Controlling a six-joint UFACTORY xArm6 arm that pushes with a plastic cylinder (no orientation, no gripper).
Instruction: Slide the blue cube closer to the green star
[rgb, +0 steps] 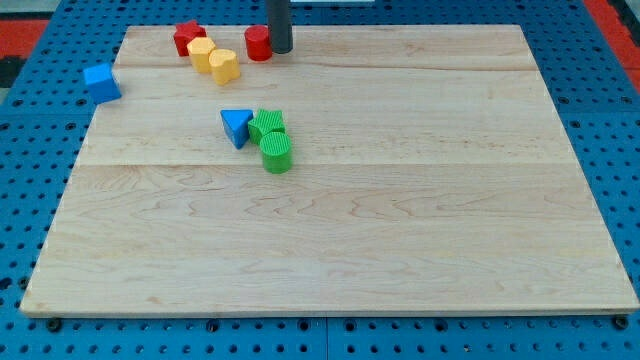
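Note:
The blue cube (101, 82) sits at the view's far left, at the board's left edge near the top. The green star (267, 125) lies left of centre, touching a green cylinder (277, 152) below it and a blue triangle (236, 126) on its left. My tip (281, 48) is at the view's top, just right of a red cylinder (258, 43), far to the right of the blue cube and above the green star.
A red block (188, 38) and two yellow blocks (202, 53) (224, 65) cluster at the top left. The wooden board (400, 200) rests on a blue perforated table (30, 200).

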